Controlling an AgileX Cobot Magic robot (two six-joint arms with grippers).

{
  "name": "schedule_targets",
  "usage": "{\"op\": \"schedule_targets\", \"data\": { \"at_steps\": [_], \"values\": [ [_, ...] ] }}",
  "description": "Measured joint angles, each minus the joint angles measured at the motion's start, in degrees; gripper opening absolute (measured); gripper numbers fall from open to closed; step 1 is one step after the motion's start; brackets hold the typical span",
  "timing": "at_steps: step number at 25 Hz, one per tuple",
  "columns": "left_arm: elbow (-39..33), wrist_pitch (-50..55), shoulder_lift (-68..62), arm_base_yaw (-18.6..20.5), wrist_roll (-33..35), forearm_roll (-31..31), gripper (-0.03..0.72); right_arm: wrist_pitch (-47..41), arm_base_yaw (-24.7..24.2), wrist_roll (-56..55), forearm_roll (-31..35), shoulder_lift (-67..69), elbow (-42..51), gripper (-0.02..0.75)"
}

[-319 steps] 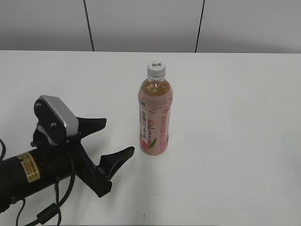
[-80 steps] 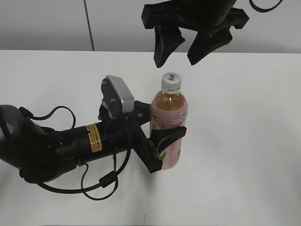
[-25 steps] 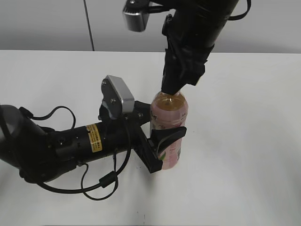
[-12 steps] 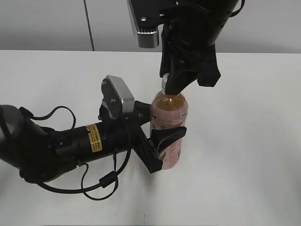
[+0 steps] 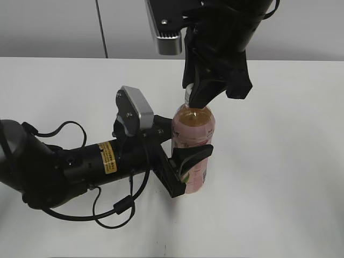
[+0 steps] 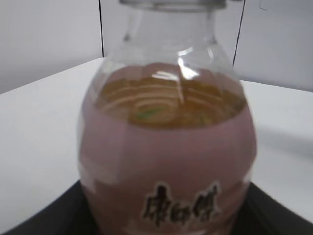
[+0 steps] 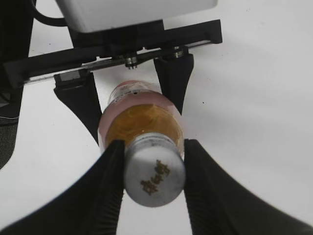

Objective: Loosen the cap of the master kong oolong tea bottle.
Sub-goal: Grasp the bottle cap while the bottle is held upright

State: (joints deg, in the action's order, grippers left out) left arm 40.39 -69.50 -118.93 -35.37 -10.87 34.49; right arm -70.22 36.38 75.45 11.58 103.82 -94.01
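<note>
Clamping the bottle (image 5: 192, 156) upright between our left fingers (image 5: 194, 153) steadies it on the counter (image 5: 279, 161) while our right fingers (image 7: 110, 181) pinch the cap (image 7: 154, 176) for twisting.

The left arm lies low, reaching in from nine o'clock, its gripper (image 5: 189, 164) clamped around the bottle (image 5: 193, 141) at mid-body. The right arm descends from twelve o'clock, its gripper (image 7: 152, 169) pointing straight down, fingers pressed on either side of the cap (image 7: 155, 171).

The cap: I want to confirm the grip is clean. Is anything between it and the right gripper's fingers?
Nothing visible. The right gripper has its fingers directly against the cap, either side of it.
</note>
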Motion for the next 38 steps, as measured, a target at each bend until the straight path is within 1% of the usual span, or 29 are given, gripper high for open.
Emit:
{"op": "schedule_targets", "data": {
  "at_steps": [5,8,11,13,15,16,19,23,25,28,33,38],
  "values": [
    [0.0,0.0,0.0,0.0,0.0,0.0,0.405,0.06,0.0,-0.74,0.13,0.0,0.0,0.295],
    [0.0,0.0,0.0,0.0,-0.01,0.0,0.405,0.11,0.0,-3.63,0.35,0.0,0.0,0.326],
    [0.0,0.0,0.0,0.0,-0.01,0.0,0.405,0.11,0.0,-9.38,0.35,0.0,0.0,0.422],
    [0.0,0.0,0.0,0.0,-0.01,0.0,0.405,0.11,0.0,-12.67,0.29,0.0,0.0,0.509],
    [0.0,0.0,0.0,0.0,-0.01,0.0,0.405,0.26,0.0,-16.78,0.29,0.0,0.0,0.561],
    [0.0,0.0,0.0,0.0,-0.01,0.0,0.405,0.52,0.0,-20.04,0.29,0.0,0.0,0.573],
    [0.0,0.0,0.0,0.0,-0.01,0.0,0.405,2.31,0.0,-35.27,0.29,0.0,-0.48,0.581],
    [0.0,0.0,0.0,0.0,-0.01,0.0,0.405,3.55,0.0,-67.28,-1.16,0.0,-2.9,0.585],
    [0.0,0.0,0.0,0.0,-0.01,0.0,0.405,1.88,0.0,-79.01,-1.89,0.0,-3.56,0.585],
    [0.0,0.0,0.0,0.0,-0.01,0.0,0.405,0.96,0.0,-85.46,-2.53,0.0,-3.68,0.586],
    [0.0,0.0,0.0,0.0,-0.01,0.0,0.405,0.69,0.0,-87.98,-2.09,0.05,-3.68,0.58],
    [0.0,0.0,0.0,0.0,-0.01,0.0,0.405,0.55,0.0,-88.32,-0.8,0.05,-3.07,0.512]
  ]
}}
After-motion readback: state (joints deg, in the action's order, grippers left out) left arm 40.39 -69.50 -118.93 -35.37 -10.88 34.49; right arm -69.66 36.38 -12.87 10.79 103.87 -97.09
